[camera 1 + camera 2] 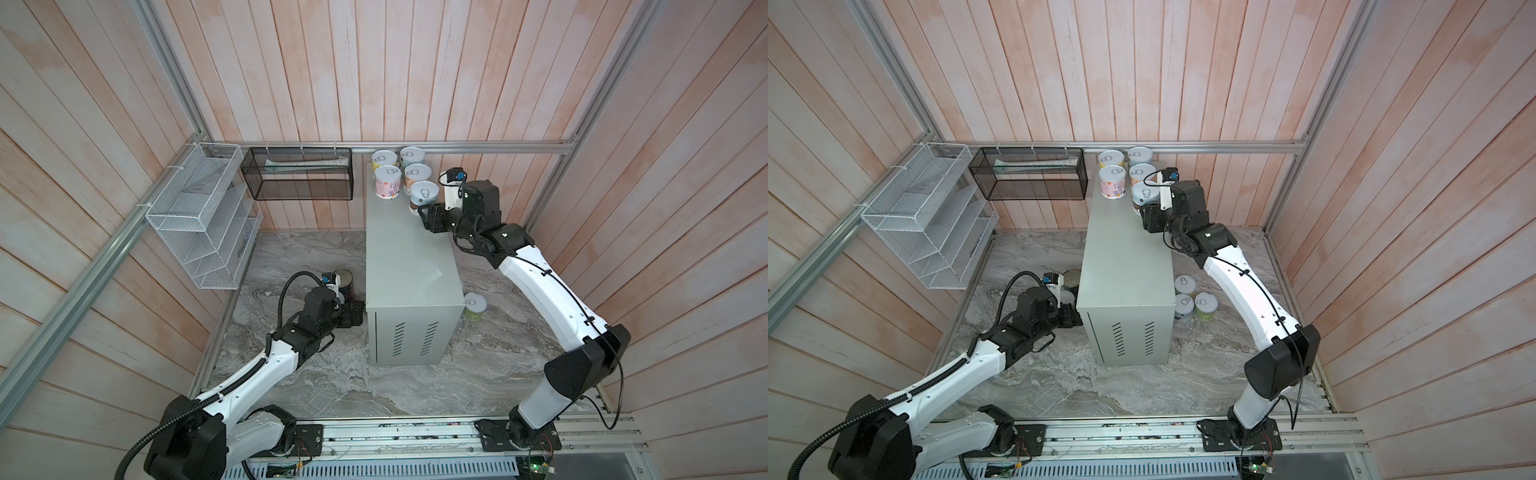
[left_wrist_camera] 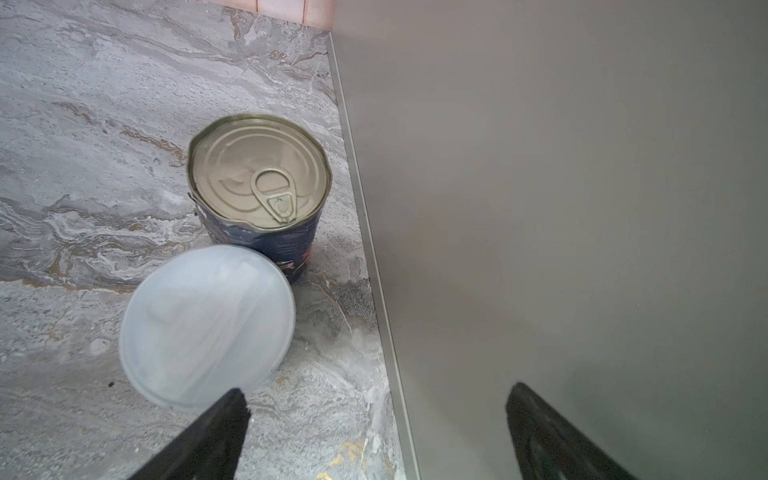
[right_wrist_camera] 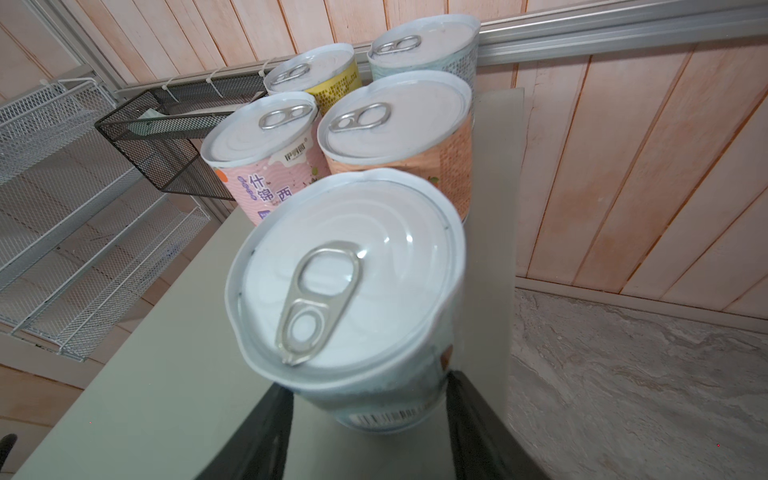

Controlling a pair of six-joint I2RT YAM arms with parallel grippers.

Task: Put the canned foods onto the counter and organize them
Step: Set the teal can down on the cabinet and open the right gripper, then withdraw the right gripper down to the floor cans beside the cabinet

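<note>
There's the counter, the big grey-green box. Its side wall is right alongside the left gripper and its far end sits under the right gripper. The white wire rack hangs on the wall well beyond the left gripper, and the black mesh basket is off to the side of the right gripper, past the tins.

The left gripper is low over the marble floor, jaws spread wide with nothing between them. Straight ahead of it the dark-blue tin stands upright on the marble, close to the counter's wall. Nearer in, a pale-lidded tin sits right at one fingertip; touching or not, I can't tell.

The right gripper is clamped on the pale-blue tin, a finger on either side and the lid rim buckled out of round. It's at the counter's top, though whether it rests there I can't tell. Just beyond the grip, four tins stand upright on the counter, two by two: the pink tin, the peach tin, the yellow tin and the pale-green tin. Three loose tins wait on the marble, down behind that gripper.
</note>
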